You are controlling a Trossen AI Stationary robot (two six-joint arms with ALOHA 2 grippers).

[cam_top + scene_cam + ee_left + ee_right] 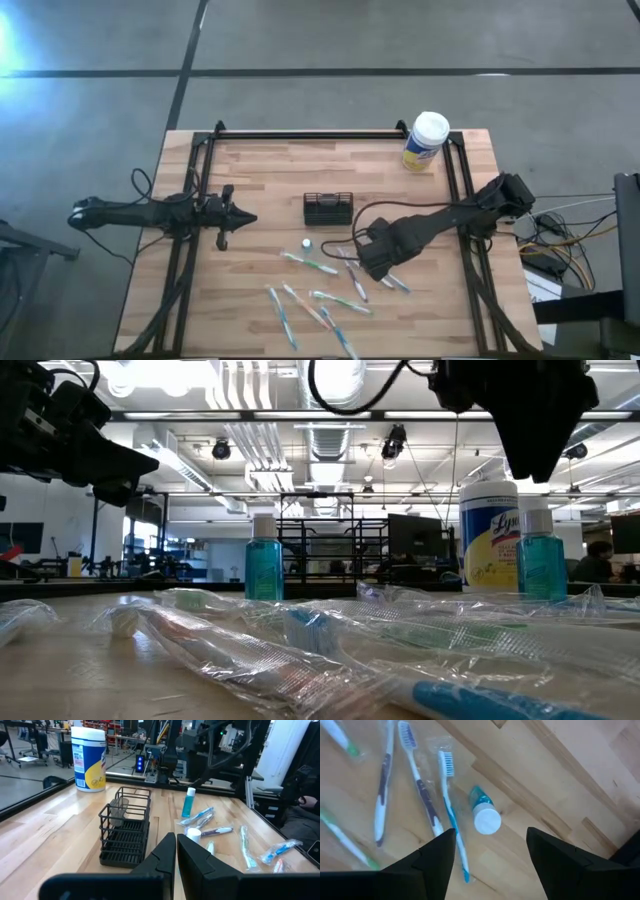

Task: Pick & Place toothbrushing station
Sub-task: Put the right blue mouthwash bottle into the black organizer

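Black wire mesh makes up the toothbrushing station [328, 208], which stands upright near the middle of the desk [260, 170], between the two arms and touched by neither; we judge it light and stiff, its thin wires offering a narrow purchase, so the top rim or an upright bar seems the best hold, and a grip low on the mesh might tip it; the left gripper [176, 851] points at it from just beside, jaws closed together and empty; the right gripper [490, 845] hovers over wrapped toothbrushes [451, 810] and a small teal bottle [483, 814], jaws partly open, holding nothing; the pale wood looks smooth, so the holder may slide if nudged; a white-lidded canister [425, 141] stands at the far edge; beyond lies a workshop with ceiling lights and racks.
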